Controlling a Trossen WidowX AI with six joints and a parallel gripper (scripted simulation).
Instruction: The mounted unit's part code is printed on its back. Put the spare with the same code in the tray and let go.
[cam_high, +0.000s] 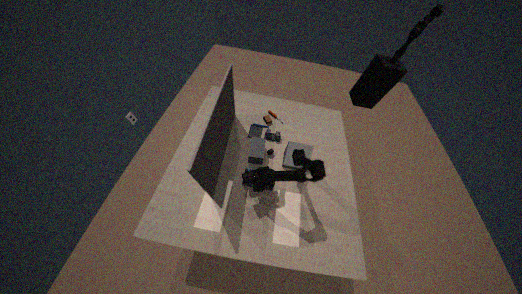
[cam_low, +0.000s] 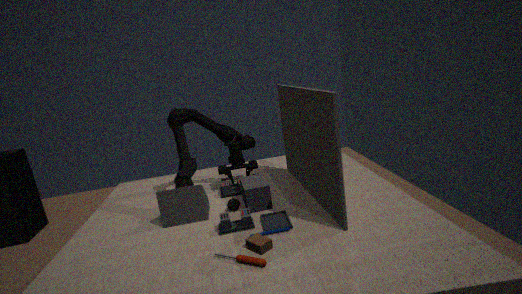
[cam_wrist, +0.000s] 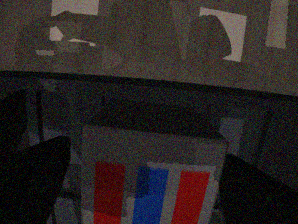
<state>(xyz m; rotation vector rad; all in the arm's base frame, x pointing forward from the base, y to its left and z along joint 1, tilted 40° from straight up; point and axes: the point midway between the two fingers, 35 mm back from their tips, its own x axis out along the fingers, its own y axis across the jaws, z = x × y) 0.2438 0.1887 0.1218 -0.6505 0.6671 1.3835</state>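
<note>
With jaws parted and holding nothing, we hover the gripper (cam_low: 238, 171) over the red-blue-red label (cam_wrist: 149, 212) behind the mounted unit (cam_low: 256, 192), spares untouched on the counter (cam_low: 390, 240), blue tray (cam_low: 275, 222) unfilled.

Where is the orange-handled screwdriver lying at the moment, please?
In the exterior view the screwdriver lies on the white mat at the front, just in front of the small brown block, apart from it.
</note>
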